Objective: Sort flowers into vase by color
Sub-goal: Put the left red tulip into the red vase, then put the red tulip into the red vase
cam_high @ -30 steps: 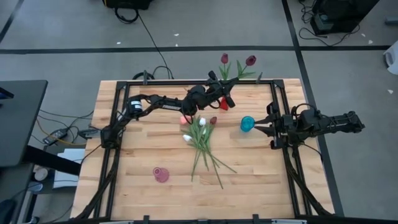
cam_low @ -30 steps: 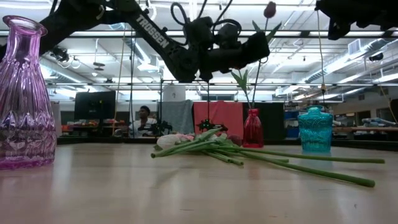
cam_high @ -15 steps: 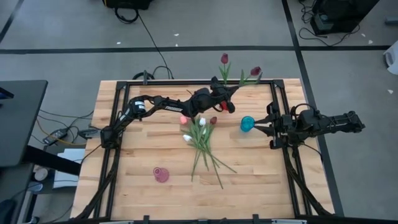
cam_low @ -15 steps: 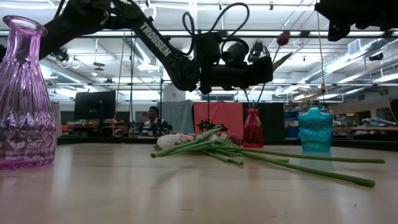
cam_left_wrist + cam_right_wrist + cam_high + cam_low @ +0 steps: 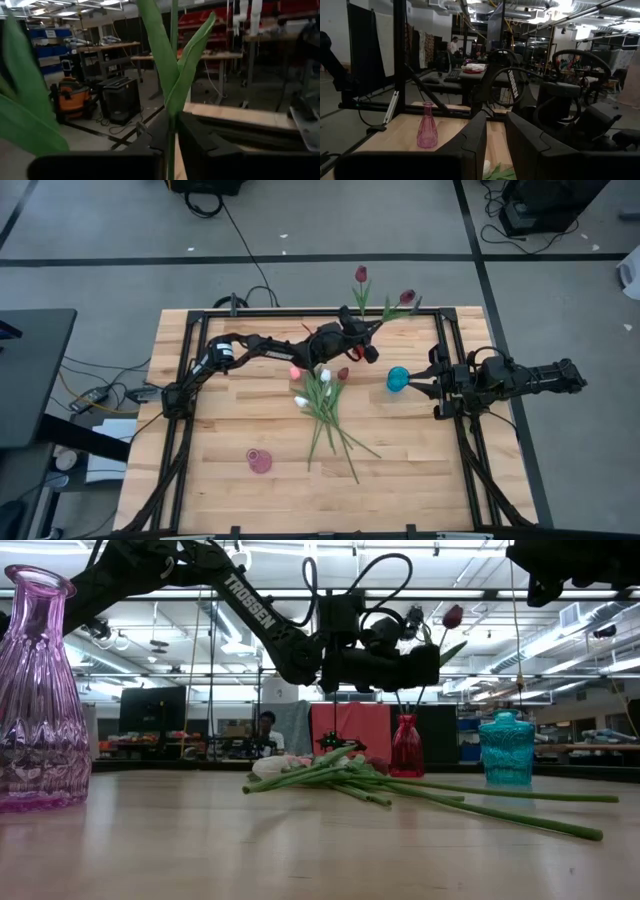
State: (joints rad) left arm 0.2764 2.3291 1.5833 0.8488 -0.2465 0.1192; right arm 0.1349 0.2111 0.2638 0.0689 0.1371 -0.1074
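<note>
Over the wooden table (image 5: 220,430), the left gripper (image 5: 366,340) opens around a light, floppy dark-red tulip (image 5: 406,297) mid-stem, its best hold; right gripper (image 5: 432,388) waits half-open.

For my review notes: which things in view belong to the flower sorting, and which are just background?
Job:
red vase with two dark red tulips
loose flowers
pink vase
teal vase
left gripper

Background:
cables
person beyond the table
</note>
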